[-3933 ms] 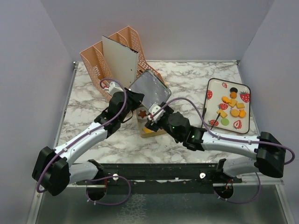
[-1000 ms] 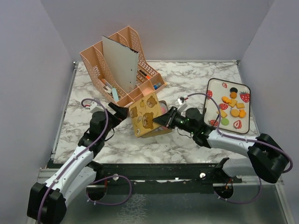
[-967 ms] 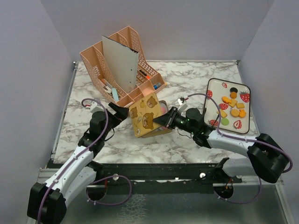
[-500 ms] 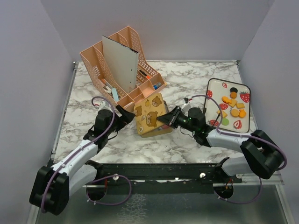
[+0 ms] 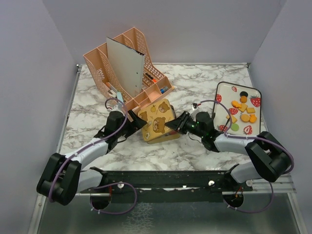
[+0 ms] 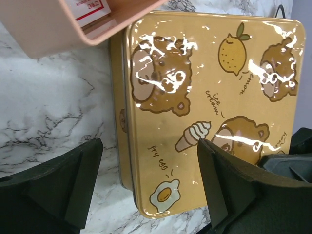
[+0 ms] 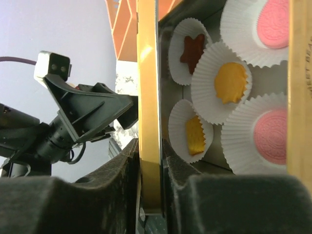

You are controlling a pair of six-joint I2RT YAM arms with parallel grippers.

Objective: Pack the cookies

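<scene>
A yellow bear-print tin lid [image 5: 157, 118] stands tilted over its tin base [image 5: 165, 138] at the table's middle. My right gripper [image 5: 171, 126] is shut on the lid's edge [image 7: 148, 122], one finger on each face. Inside the tin, cookies sit in white paper cups: a brown star [image 7: 191, 48], an orange piece [image 7: 229, 82], an orange square [image 7: 194, 134] and pink rounds [image 7: 273, 135]. More cookies [image 5: 242, 109] lie on the strawberry tray [image 5: 222, 87]. My left gripper [image 5: 136, 122] is open at the lid's left side, its fingers [image 6: 73, 180] straddling the lid's corner [image 6: 170, 195] without gripping.
A pink desk organiser [image 5: 126, 63] with a white board and small items stands just behind the tin, its corner [image 6: 73, 24] overhanging the lid in the left wrist view. Marble tabletop [image 5: 195, 83] lies between the organiser and the tray.
My left arm has moved down until its gripper is beside the lid. The lid has tipped lower over the tin, now in my right gripper.
</scene>
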